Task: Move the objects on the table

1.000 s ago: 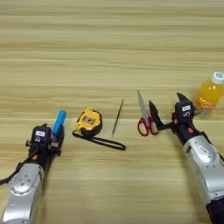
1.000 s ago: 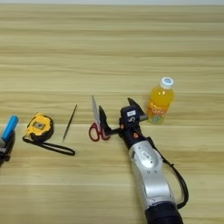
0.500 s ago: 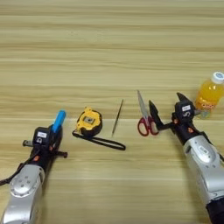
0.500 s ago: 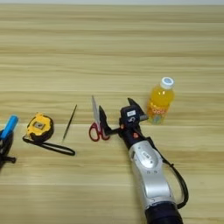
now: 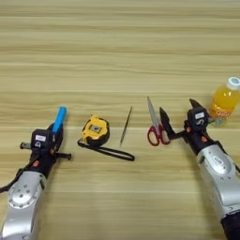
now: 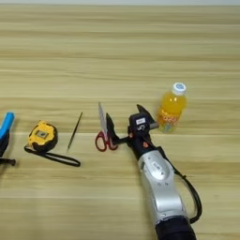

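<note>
Since a second ago, the left gripper (image 5: 49,140) has risen a little above the table (image 5: 117,47), and the small blue bar (image 5: 59,118) has gone up with it. Nothing else has shifted.

The right gripper (image 5: 178,117) hovers above the wood with its two black fingers spread wide and nothing between them. The orange-drink bottle (image 5: 224,102) stands upright just beyond its outer finger, white cap on. The scissors (image 5: 155,126) lie just beside its inner finger, red handles nearest that fingertip and closed silver blades pointing away from the robot.

Further in from the left gripper sits a yellow tape measure (image 5: 95,130) with its black strap trailing toward the robot. A thin dark stick (image 5: 125,125) lies beyond that, about midway between the two grippers.

The blue bar is slim, flat and bright. It runs forward from the inner front corner of the left gripper, its near end against the gripper's black body. That gripper is clamped on the bar.

We judge the bar to be the step in hand. A light, flat piece like this may pivot in the grip, so we would keep the travel slow and straight along its length and steer clear of the tape measure.
</note>
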`<action>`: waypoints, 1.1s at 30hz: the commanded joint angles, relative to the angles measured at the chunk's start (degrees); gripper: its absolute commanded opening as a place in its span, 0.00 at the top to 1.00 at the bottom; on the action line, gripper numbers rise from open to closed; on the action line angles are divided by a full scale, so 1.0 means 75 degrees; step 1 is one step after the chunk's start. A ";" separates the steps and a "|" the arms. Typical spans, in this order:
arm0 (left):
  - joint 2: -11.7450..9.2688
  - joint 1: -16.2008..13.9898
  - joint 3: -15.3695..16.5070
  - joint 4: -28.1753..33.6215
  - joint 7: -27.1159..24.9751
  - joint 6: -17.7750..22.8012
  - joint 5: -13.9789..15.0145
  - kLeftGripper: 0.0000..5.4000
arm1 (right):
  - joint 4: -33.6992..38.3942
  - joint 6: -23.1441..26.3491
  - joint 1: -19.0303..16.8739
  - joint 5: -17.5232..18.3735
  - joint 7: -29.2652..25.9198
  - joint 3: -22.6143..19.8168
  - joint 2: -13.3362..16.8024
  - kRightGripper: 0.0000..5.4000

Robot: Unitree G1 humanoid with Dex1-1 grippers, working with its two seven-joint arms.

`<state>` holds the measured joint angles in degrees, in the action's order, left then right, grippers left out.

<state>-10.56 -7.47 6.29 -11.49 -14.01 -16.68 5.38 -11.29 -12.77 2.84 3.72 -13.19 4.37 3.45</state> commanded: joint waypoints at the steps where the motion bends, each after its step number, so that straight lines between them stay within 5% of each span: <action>1: 0.0077 0.0255 -0.0237 0.0418 -0.0176 -0.0069 0.0069 0.87 | 0.0257 0.0228 -0.0082 0.0175 -0.0190 0.0068 -0.0057 0.00; 8: 0.0178 0.0351 -0.0646 0.0993 -0.0311 0.0121 -0.0070 0.87 | 0.0739 0.0596 -0.0268 0.0654 -0.0648 0.0230 -0.0178 0.00; 15: 0.0428 0.0250 -0.1571 0.1181 -0.0586 0.0047 -0.0310 0.87 | 0.1551 0.1539 -0.0556 0.1521 -0.1187 0.0427 -0.0274 0.00; 19: 0.0440 0.0141 -0.2112 0.1199 -0.0859 -0.0022 -0.0450 0.87 | 0.1986 0.2429 -0.0681 0.2397 -0.1552 0.0401 -0.0346 0.00; 33: 0.0449 0.0065 -0.2617 0.1218 -0.1052 -0.0148 -0.0445 0.87 | 0.2749 0.4744 -0.0779 0.4625 -0.2126 0.0171 -0.0385 0.00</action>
<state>-7.25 -6.92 -12.88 -2.98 -21.63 -17.17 2.58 8.15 20.17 -2.86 35.91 -28.40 6.16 0.82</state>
